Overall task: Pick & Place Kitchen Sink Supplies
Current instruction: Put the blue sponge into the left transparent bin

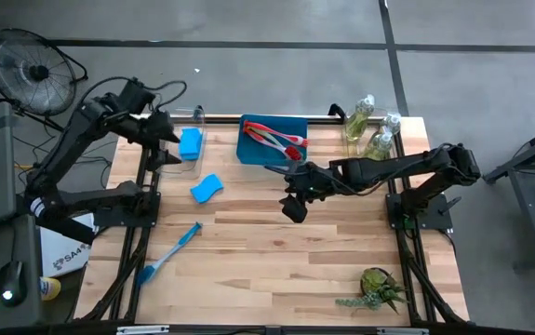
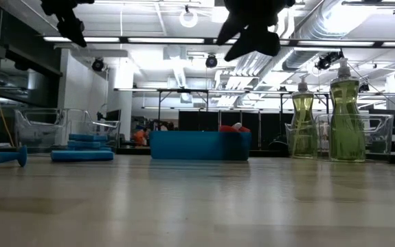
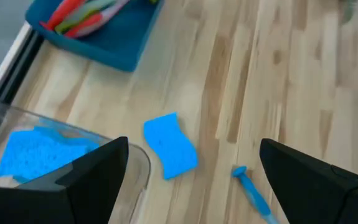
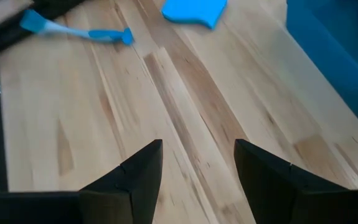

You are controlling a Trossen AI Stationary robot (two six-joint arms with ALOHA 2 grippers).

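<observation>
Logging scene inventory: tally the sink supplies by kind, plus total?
Sponges: at least 3, a stack in the clear bin, one loose.
Dish brushes: at least 3, one blue, the others in the blue tray.
Soap bottles: 3.
Total: at least 9.

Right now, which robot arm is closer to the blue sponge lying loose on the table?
Left. The left tool hovers just behind the loose sponge, over the clear bin. The right tool hangs farther off to its side, empty.

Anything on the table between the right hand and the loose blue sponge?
No. In the high view, only bare wood lies between the right hand and the loose blue sponge; the right wrist view shows the same.
</observation>
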